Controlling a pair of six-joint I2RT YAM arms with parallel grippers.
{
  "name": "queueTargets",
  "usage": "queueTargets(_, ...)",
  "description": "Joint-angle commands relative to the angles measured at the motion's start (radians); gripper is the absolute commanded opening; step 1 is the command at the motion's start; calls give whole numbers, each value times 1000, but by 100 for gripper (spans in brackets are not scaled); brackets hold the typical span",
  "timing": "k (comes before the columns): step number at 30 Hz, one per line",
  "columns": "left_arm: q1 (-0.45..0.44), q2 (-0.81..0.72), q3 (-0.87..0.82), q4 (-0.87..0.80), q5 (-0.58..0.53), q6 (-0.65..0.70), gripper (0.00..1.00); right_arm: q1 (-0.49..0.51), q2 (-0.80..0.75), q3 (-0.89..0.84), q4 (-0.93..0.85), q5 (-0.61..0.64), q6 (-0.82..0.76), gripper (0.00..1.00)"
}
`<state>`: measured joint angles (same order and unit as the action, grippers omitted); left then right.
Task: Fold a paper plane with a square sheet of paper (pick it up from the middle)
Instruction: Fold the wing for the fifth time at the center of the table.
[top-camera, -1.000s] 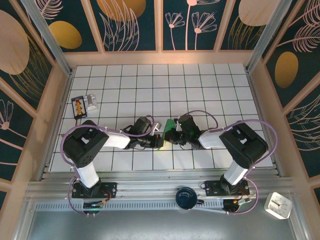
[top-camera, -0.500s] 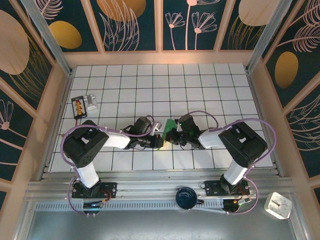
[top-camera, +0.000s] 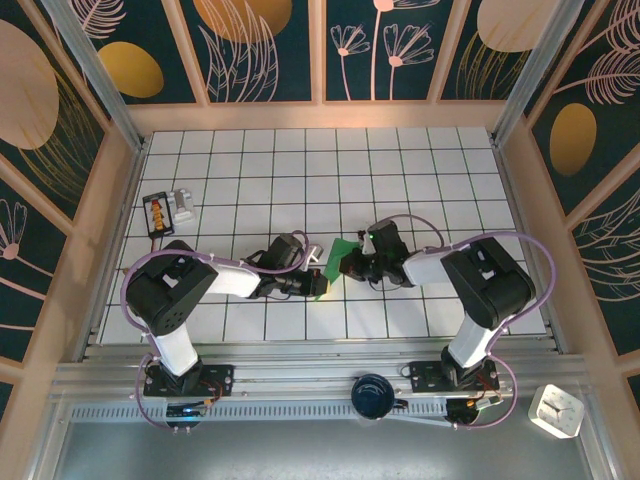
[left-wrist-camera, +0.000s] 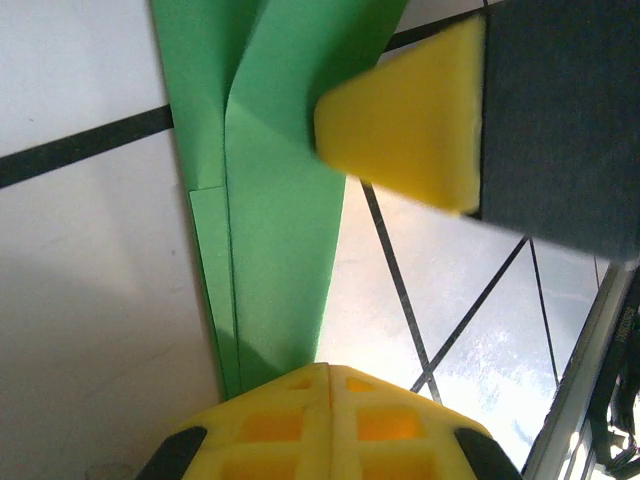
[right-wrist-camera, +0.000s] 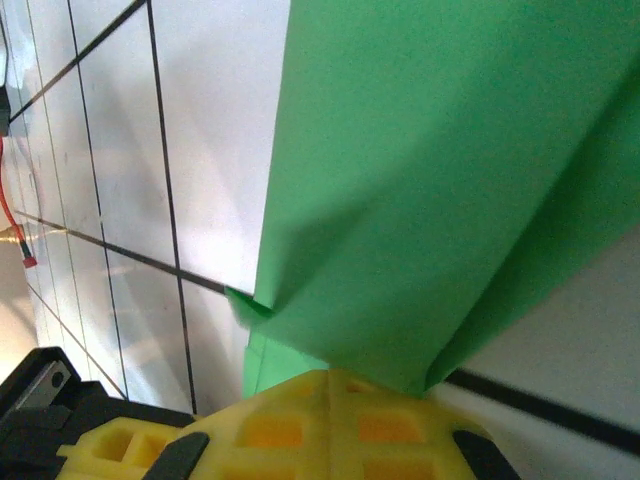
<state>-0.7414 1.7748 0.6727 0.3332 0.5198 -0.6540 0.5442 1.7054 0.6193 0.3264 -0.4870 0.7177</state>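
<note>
**Q:** Where is the green paper sheet (top-camera: 344, 254)?

**A:** In the top view it sits just toward 6 o'clock from the middle of the white tiled table (top-camera: 400, 180), between the two grippers. It is already creased. The left wrist view shows it as a narrow layered strip (left-wrist-camera: 280, 250) running from 12 o'clock down to 6 o'clock. The frames do not show whether it touches the tiles.

**Q:** How does the left gripper (top-camera: 318, 284) stand?

**A:** It reaches in from 9 o'clock. Its yellow jaws are pressed together on the lower end of the strip, which disappears between them at 6 o'clock in its own camera (left-wrist-camera: 330, 372).

**Q:** And the right gripper (top-camera: 352, 266)?

**A:** It reaches in from 3 o'clock, close to the left one. In its own camera the jaws (right-wrist-camera: 330, 385) are closed, pinching the sheet (right-wrist-camera: 430, 180) where it narrows toward 6 o'clock. From there the paper widens toward 12 and 3 o'clock, with a diagonal fold. A small under-layer corner shows at 8 o'clock. In the left wrist view one of its yellow fingertips (left-wrist-camera: 410, 120) lies at 1 o'clock, against the paper's edge.

**Q:** What else is on the table?

**A:** A small black-and-orange device (top-camera: 157, 212) lies toward 10 o'clock, well apart from the paper.
</note>
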Motion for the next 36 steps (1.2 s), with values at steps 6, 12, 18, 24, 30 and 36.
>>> queueTargets(6, 0, 61, -88, -212, -46, 34, 0, -128, 71, 43, -78, 82, -97, 4)
queueTargets(12, 1, 64, -96, -213, -48, 41, 0, -183, 83, 58, -78, 59, -114, 4)
queueTargets(18, 1, 30, -84, -191, -21, 24, 0, -189, 94, 65, -69, 26, -107, 5)
queueTargets(24, 1, -123, -38, -96, 63, -34, 3, -152, 69, 7, -27, 2, -56, 5)
queueTargets(30, 2, -98, 35, -5, 91, -86, 2, -82, 17, -39, 11, 21, 16, 5)
queueTargets(36, 1, 58, 169, -109, 17, -20, 0, -24, -6, -50, 33, 40, 73, 5)
